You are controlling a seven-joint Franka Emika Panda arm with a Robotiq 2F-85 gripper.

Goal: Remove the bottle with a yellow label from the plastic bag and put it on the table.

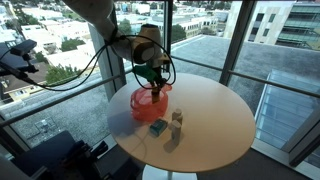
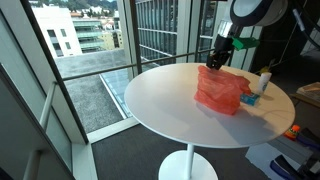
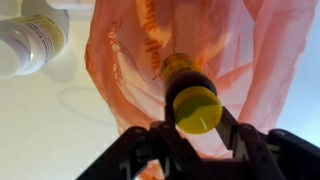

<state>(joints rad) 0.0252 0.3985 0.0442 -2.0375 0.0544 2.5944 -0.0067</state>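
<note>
A red-orange plastic bag lies on the round white table; it shows in both exterior views. My gripper hangs just over the bag's top. In the wrist view the gripper is shut on a dark bottle with a yellow cap and a yellowish band below the cap. The bottle is held at the top of the bag; its lower body is hidden by its own cap, so I cannot tell whether it is still in the bag.
A small white bottle with a pale label stands beside the bag; it also shows in the wrist view and in an exterior view. A teal box lies next to it. Windows ring the table.
</note>
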